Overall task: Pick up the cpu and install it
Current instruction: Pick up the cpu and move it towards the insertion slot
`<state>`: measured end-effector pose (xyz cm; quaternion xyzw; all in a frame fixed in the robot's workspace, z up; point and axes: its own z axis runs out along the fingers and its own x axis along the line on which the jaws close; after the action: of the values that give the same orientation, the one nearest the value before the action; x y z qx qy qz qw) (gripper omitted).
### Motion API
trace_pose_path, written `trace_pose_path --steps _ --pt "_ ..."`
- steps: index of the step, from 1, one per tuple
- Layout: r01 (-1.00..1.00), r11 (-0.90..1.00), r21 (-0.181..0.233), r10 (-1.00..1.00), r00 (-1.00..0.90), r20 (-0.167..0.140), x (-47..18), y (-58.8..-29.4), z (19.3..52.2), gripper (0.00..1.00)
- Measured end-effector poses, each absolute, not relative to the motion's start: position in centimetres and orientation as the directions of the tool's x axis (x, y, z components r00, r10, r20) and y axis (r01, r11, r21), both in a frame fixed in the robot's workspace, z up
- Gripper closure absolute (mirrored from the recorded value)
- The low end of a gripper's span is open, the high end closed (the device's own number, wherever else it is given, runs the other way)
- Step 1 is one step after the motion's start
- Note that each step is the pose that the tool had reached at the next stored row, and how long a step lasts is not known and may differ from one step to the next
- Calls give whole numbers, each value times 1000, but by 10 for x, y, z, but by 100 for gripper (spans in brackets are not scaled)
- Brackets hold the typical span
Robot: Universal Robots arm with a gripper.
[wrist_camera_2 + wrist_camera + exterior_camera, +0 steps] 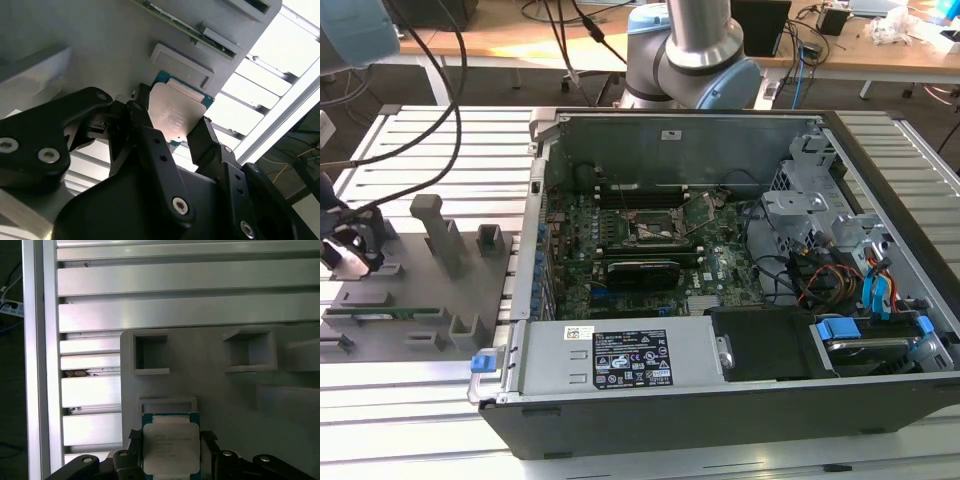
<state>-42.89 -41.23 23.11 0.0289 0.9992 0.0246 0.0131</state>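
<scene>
Two fingers [146, 131] of the pincer [172, 125] press opposite edges of the cpu [177, 112], holding it at the grey tray [235, 405] on the slatted worktop [175, 310]; whether it is resting or already lifted cannot be told. The step in hand looks like the pickup, at the exterior view's far left, well apart from the socket [658, 228] in the open case [620, 140]. Installing would call for keeping the cpu level and squared to that socket. The cpu's underside is hidden, and whether the socket stands open is hard to make out.
</scene>
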Motion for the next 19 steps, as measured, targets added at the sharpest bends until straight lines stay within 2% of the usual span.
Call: trace_pose_path --steps 19 --pt "57 997 50 58 -998 -26 -429 -412 247 45"
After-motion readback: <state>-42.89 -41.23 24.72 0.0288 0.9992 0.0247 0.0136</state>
